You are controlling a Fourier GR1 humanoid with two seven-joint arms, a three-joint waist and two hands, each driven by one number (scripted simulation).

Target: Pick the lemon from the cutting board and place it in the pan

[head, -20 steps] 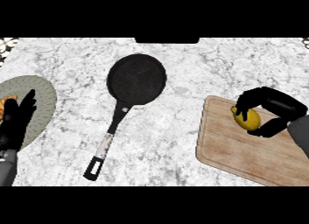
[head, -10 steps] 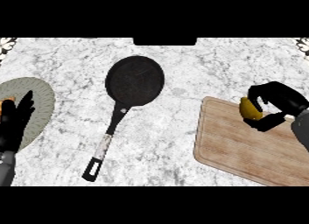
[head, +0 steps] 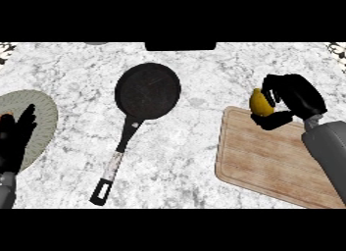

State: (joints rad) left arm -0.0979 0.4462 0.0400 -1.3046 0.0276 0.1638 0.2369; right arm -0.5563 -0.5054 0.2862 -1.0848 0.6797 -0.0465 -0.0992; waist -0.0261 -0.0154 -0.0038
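In the head view, at the counter's right side:
Right hand (head: 295, 98): curled round the lemon (head: 260, 102), thumb below it, fingers over its top.
Lemon: at the far edge of the cutting board (head: 273, 159), well to the right of the pan (head: 148, 91).
Pan: dark, bare inside, handle running toward the near edge, between the 2 hands.
Left hand (head: 10, 144): fingers straight and together, lying over the plate (head: 46, 115) at the view's left.
Writing: none can be read.
Change since 0.5 s ago: right hand and lemon have moved up and left, toward the board's far corner; left hand has stayed put.
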